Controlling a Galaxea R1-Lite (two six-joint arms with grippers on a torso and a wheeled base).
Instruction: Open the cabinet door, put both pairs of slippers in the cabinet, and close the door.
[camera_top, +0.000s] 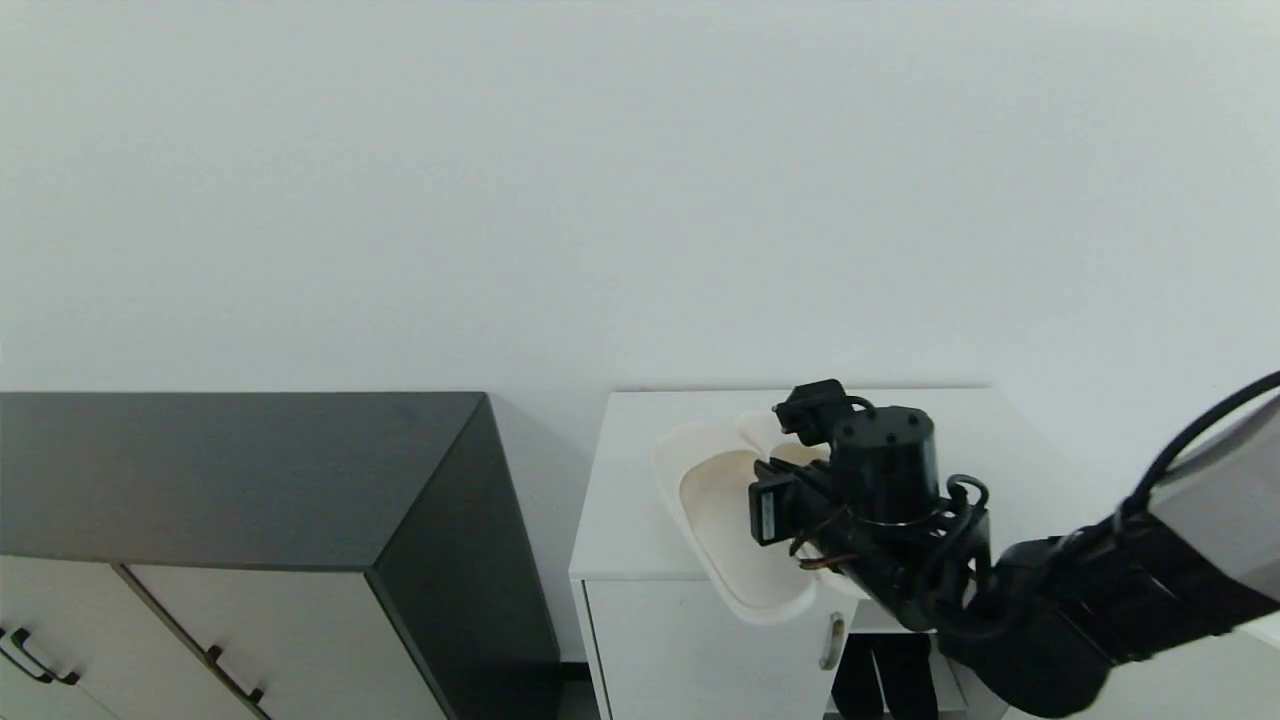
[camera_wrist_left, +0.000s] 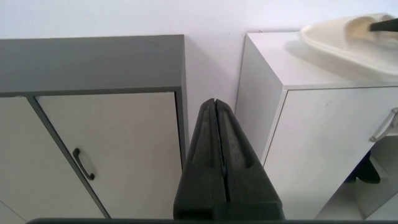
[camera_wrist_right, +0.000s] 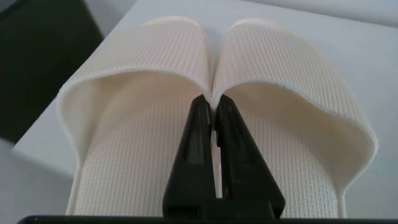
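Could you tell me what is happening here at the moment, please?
The robot's right gripper is closed on the inner strap edges of a pair of cream textured rubber slippers. The slippers are held side by side just above the small white cabinet. The left gripper is shut and empty, in front of the gap between that cabinet and a dark-topped cabinet with pale doors.

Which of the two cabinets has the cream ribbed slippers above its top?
The narrow white cabinet on the robot's right; the right gripper pinches the cream ribbed slippers there. The wider cabinet has a dark grey top.
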